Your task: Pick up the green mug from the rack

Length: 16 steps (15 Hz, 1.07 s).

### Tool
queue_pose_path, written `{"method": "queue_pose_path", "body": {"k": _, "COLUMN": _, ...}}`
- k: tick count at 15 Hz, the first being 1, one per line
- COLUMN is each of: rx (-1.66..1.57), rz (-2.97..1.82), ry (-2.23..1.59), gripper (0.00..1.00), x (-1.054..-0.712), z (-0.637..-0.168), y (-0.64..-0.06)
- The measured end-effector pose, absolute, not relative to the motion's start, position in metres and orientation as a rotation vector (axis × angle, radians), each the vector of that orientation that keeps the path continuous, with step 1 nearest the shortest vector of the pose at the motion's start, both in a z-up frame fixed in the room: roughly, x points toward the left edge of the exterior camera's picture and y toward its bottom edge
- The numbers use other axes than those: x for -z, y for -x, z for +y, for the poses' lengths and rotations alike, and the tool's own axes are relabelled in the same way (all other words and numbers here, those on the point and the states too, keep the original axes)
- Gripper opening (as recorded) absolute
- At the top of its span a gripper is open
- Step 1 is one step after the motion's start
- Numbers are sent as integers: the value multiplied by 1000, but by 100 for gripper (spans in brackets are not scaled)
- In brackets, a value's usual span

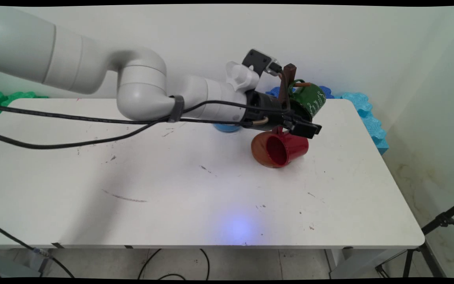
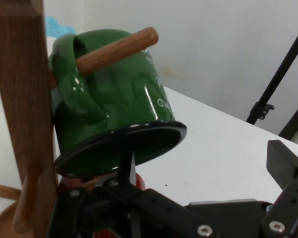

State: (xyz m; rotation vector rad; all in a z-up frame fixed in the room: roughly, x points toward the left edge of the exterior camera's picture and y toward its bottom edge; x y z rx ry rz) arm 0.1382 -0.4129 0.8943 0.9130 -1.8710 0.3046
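Nearest thing is the scuffed white desk (image 1: 211, 205). Far right on it, the end effector (image 1: 304, 128) is tucked in low against a wooden mug stand (image 1: 289, 77). It's wide open. A red mug (image 1: 288, 150) sits tipped on its side just under it, mouth facing left and near. A green mug (image 1: 309, 101) hangs by its handle on a peg (image 2: 116, 49), rim right above the end effector. Tight quarters, so I'd say little room for sideways slop.
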Motion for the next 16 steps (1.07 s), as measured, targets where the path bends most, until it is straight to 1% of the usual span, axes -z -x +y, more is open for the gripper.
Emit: {"method": "queue_pose_path", "body": {"k": 16, "rx": -326, "rz": -1830, "ry": -881, "gripper": 100, "x": -867, "z": -426, "y": -119}}
